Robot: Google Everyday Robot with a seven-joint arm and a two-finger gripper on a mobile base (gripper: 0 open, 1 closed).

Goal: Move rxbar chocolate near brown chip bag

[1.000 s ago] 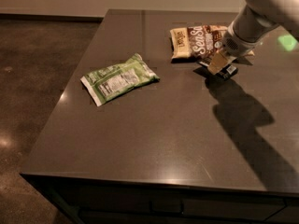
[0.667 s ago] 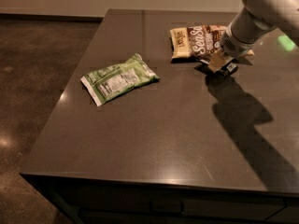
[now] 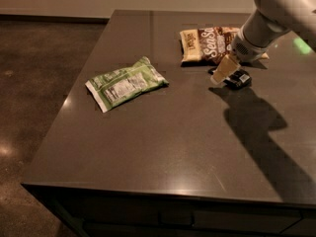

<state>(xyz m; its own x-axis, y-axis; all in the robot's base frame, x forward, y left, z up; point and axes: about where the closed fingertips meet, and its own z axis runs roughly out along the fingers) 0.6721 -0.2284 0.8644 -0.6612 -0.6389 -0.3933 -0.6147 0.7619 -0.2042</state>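
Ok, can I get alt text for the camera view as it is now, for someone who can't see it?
The robot's claw is down at the small black rxbar chocolate, which sits on the dark table close to the brown chip bag, on its camera side. A green and white bag lies apart from them, further left on the table.

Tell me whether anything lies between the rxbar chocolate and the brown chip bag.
Nothing visible does. The rxbar chocolate lies just in front of the brown chip bag, only bare table between them. The gripper is at the bar; the green bag lies well aside.
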